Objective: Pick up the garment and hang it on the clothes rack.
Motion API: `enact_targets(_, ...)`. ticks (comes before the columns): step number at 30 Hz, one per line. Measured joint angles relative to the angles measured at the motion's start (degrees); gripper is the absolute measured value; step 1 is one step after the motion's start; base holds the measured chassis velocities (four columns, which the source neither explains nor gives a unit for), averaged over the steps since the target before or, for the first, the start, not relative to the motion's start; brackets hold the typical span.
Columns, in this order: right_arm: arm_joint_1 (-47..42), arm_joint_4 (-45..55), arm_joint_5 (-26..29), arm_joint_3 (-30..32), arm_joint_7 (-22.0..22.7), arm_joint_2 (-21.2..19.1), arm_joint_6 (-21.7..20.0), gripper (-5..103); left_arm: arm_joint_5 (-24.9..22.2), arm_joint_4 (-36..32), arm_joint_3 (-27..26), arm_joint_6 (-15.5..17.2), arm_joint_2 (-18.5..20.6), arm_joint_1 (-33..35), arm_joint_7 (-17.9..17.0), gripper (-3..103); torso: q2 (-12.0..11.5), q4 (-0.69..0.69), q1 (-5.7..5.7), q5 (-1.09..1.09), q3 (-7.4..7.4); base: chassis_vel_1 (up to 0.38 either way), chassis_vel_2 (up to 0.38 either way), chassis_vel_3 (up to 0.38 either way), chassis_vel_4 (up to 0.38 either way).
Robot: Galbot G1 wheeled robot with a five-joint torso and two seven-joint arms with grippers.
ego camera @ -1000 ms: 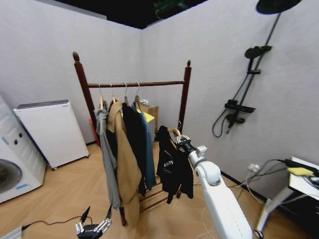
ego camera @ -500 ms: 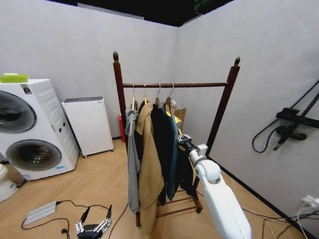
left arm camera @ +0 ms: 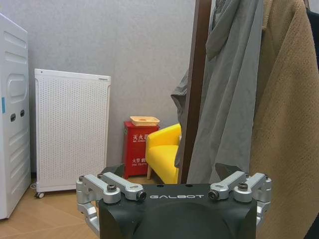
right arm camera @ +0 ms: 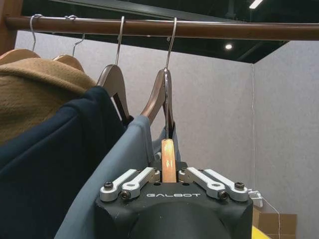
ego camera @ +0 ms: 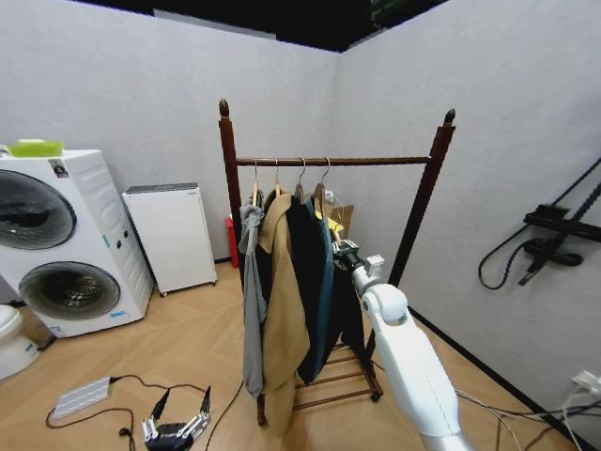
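Gripping hanger [right arm camera: 169, 159], right gripper [right arm camera: 169, 178] (garment [ego camera: 351, 315] seemingly below) under clothes rack [ego camera: 338, 161].

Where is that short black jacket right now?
In the head view, the garment hangs from the right gripper, beside the blue coat and below the clothes rack bar.

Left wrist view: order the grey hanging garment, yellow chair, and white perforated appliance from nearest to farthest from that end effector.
1. Grey hanging garment, just beyond the left end effector, beside the rack post.
2. Yellow chair, low, behind the post.
3. White perforated appliance, against the back wall.
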Motion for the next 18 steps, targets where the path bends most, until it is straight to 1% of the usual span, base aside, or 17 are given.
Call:
enact_targets(3, 1.4, -0.5, 0.6, -0.2, 0.5, -0.5, -1.1, 10, 0.0, 0.0, 0.0, 0.0, 0.0, 0.0, 0.0, 100, 0.0, 0.00, 0.00, 0.00, 0.00, 0.000, 0.000, 0.000, 0.000)
enact_targets(5, 3.2, -1.0, 2.2, -0.3, 0.7, -1.8, -2.3, 10, 0.0, 0.0, 0.0, 0.0, 0.0, 0.0, 0.0, 100, 0.0, 0.00, 0.00, 0.00, 0.00, 0.000, 0.000, 0.000, 0.000)
enact_targets(9, 5.2, -1.9, 4.3, -0.6, 1.0, -3.1, -2.9, 10, 0.0, 0.0, 0.0, 0.0, 0.0, 0.0, 0.0, 100, 0.0, -0.02, 0.00, 0.01, 0.00, 0.000, 0.000, 0.000, 0.000)
enact_targets(12, 9.8, -3.5, 7.6, -1.8, 1.7, -5.0, -3.9, 10, 0.0, 0.0, 0.0, 0.0, 0.0, 0.0, 0.0, 100, 0.0, 0.00, 0.00, 0.01, 0.00, 0.000, 0.000, 0.000, 0.000)
enact_targets(13, 9.8, -3.5, 7.6, -1.8, 1.7, -5.0, -3.9, 10, 0.0, 0.0, 0.0, 0.0, 0.0, 0.0, 0.0, 100, 0.0, 0.00, 0.00, 0.01, 0.00, 0.000, 0.000, 0.000, 0.000)
enact_targets(18, 16.8, -6.8, 11.0, -3.7, 2.5, -8.2, -5.4, 10, 0.0, 0.0, 0.0, 0.0, 0.0, 0.0, 0.0, 100, 0.0, 0.00, 0.00, -0.01, 0.00, 0.000, 0.000, 0.000, 0.000)
